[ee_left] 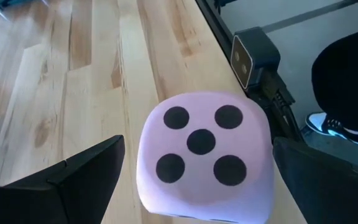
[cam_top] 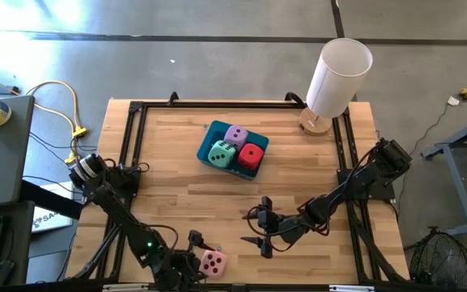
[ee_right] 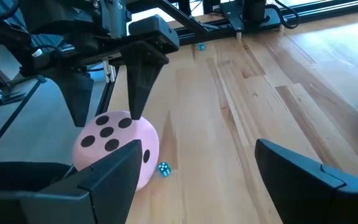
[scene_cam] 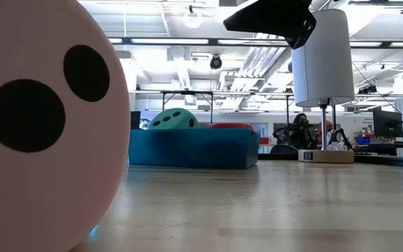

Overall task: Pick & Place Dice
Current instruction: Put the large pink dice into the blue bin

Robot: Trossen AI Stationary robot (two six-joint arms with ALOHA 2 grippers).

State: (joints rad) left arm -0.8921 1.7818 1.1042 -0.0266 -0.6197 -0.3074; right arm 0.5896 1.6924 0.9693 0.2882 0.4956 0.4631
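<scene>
Pink soft five-pip die (cam_top: 213, 263) sits between the left tool's (cam_top: 191, 253) wide-open, empty fingers, the right tool (cam_top: 259, 227), mostly open and empty, farther off.

We saw two dark, slender, jointed arms, matte black all over. The left arm (cam_top: 112, 203) carried a small green light near its wrist, a silvery ring at its base joint and thin black cables along its links. The right arm (cam_top: 355, 182) had blocky black joint housings. Each ended in two flat, tapering black fingers (ee_right: 138, 68), wedge-shaped with plain faces.
</scene>
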